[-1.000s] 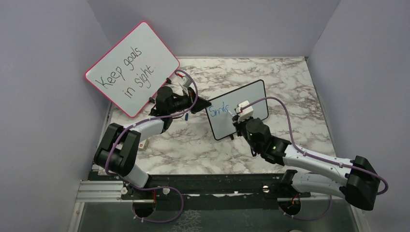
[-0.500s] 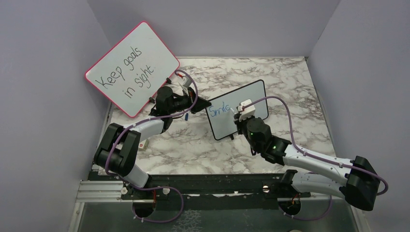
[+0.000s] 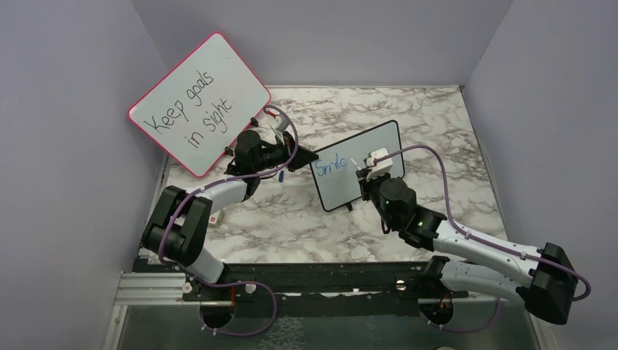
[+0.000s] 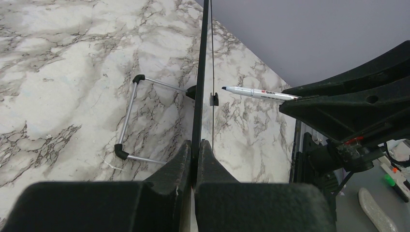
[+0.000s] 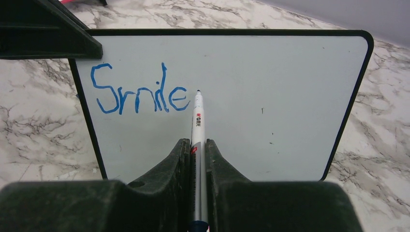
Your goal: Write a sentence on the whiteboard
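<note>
The small black-framed whiteboard (image 3: pixel 379 149) stands upright on the marble table (image 3: pixel 291 219); it fills the right wrist view (image 5: pixel 270 72) and shows edge-on in the left wrist view (image 4: pixel 202 58). Blue writing (image 5: pixel 138 96) on it reads "Smile", also seen from above (image 3: pixel 331 164). My left gripper (image 4: pixel 195 150) is shut on the board's left edge. My right gripper (image 5: pixel 197 145) is shut on a white marker (image 5: pixel 197 121), tip just right of the "e", slightly off the board. The marker also shows in the left wrist view (image 4: pixel 258 93).
A larger red-framed board (image 3: pixel 200 102) reading "Keep goals in sight" leans at the back left against the wall. Purple walls enclose the table on three sides. The small board's wire stand (image 4: pixel 126 121) rests on the marble behind it.
My right gripper has shifted a little to the right with the marker, past the end of "Smile". The left arm and the board have not moved.
</note>
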Motion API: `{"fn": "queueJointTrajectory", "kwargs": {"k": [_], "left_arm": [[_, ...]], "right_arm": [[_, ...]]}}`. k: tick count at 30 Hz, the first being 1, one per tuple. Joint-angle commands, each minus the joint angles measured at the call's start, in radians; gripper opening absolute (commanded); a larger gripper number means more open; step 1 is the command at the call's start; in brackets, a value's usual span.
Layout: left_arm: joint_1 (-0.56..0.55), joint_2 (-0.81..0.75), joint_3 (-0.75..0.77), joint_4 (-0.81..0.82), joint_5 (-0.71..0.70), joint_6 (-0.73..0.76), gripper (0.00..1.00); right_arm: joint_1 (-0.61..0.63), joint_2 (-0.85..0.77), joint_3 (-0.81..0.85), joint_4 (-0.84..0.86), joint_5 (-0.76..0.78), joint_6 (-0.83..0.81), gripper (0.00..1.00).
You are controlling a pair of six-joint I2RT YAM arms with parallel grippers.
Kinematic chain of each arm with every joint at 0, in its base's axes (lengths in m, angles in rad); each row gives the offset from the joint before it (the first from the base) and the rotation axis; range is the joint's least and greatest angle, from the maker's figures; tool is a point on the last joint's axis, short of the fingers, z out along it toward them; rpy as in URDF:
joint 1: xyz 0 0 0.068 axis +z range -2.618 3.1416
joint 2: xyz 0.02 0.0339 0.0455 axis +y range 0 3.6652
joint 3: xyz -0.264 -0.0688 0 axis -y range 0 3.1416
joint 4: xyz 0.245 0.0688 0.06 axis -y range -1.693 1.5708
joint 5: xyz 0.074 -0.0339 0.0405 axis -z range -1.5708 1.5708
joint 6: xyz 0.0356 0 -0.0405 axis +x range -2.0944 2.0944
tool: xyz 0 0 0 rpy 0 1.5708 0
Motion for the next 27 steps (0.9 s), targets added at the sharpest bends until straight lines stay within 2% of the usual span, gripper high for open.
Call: {"fn": "queueJointTrajectory", "kwargs": {"k": [1, 27], "left_arm": [[-0.012, -0.007, 0.013, -0.034, 0.032, 0.011, 0.00], [-0.012, 0.002, 0.021, -0.040, 0.035, 0.008, 0.00]], "right_arm": [[-0.009, 0.013, -0.002, -0.003, 0.024, 0.013, 0.01], [-0.021, 0.017, -0.005, -0.015, 0.022, 0.014, 0.01]]}}
